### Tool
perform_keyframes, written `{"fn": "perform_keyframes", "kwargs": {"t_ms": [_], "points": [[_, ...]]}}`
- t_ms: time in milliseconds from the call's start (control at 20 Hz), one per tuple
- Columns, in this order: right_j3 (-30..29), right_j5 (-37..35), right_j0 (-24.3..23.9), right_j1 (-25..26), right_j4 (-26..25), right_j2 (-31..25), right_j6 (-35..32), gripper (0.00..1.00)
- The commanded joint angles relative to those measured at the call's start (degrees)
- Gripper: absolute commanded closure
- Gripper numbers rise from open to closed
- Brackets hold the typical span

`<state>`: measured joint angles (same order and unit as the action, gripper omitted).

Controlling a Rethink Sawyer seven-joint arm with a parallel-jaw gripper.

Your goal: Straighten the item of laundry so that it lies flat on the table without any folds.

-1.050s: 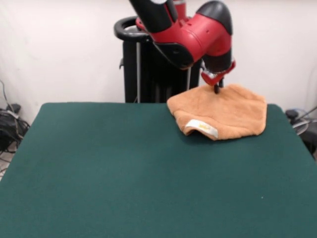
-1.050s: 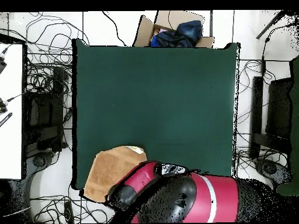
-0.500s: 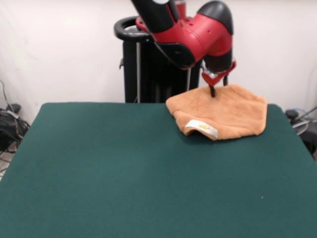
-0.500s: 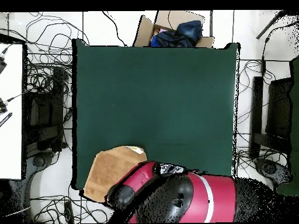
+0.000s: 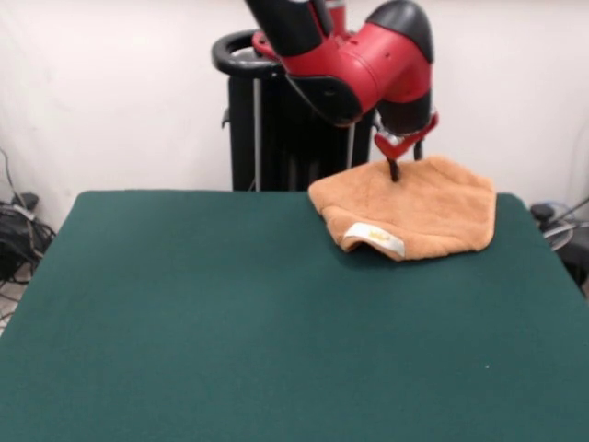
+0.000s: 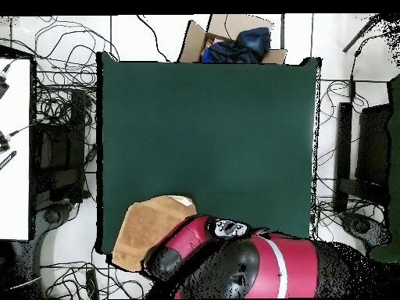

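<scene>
Gripper [image 5: 402, 166], carried on the red arm [image 5: 368, 60], stands at the far edge of the orange-tan towel [image 5: 414, 212], its dark tips on the cloth; they are apart, not pinching terry. Towel lies bunched and doubled over at the far right corner of the green table [image 5: 230, 322], white tag [image 5: 375, 238] on the near folded edge. In the overhead view the towel [image 6: 144, 226] overhangs the table's corner. Nearly all the cloth lies nearer than the gripper, and the open table lies near and left, so spreading likely runs that way.
</scene>
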<state>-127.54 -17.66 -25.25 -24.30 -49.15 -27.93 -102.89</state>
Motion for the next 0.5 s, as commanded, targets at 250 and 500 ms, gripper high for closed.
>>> {"fn": "perform_keyframes", "kwargs": {"t_ms": [250,500], "points": [[-3.3,-5.9,-7.2,-14.5,10.4,-11.3,1.8,0.00],[-6.4,-11.7,-11.2,-19.9,18.0,-17.4,4.6,0.00]]}}
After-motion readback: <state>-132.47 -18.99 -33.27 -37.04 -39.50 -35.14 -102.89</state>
